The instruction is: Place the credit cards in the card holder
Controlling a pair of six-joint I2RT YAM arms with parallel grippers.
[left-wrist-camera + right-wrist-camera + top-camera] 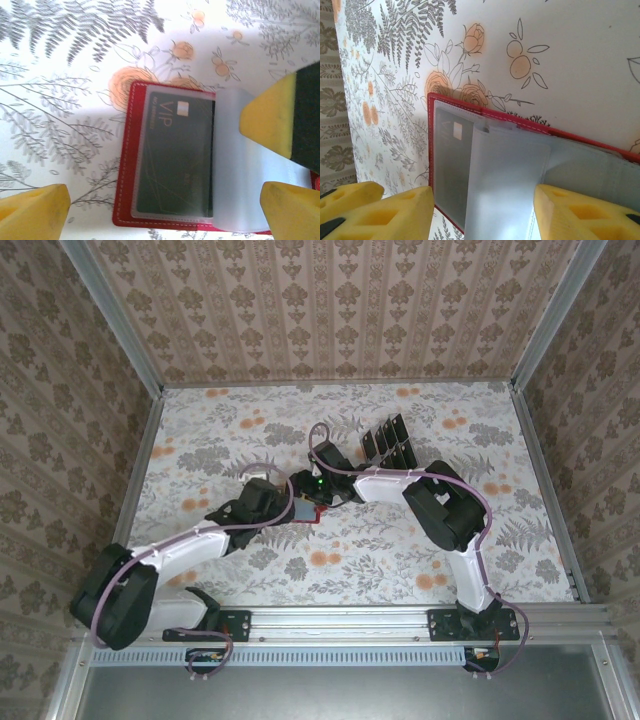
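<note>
Red wallet (pixel 305 512) lying open in the middle of the flowered table (pixel 400 560), one dark card (pixel 175 155) inside its clear pocket (pixel 145 150), right gripper (pixel 490 210) half open over a loose clear sleeve (pixel 505 175), left gripper (pixel 162 215) wide open above the wallet, more dark cards (pixel 390 438) standing in a row farther back, to the right.

Floral table (pixel 250 430), slotted rack (pixel 391 452) — damask walls (pixel 330 310)

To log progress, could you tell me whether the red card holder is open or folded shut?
Open: the card holder lies spread flat, clear pockets exposed, one holding a dark VIP card.
</note>
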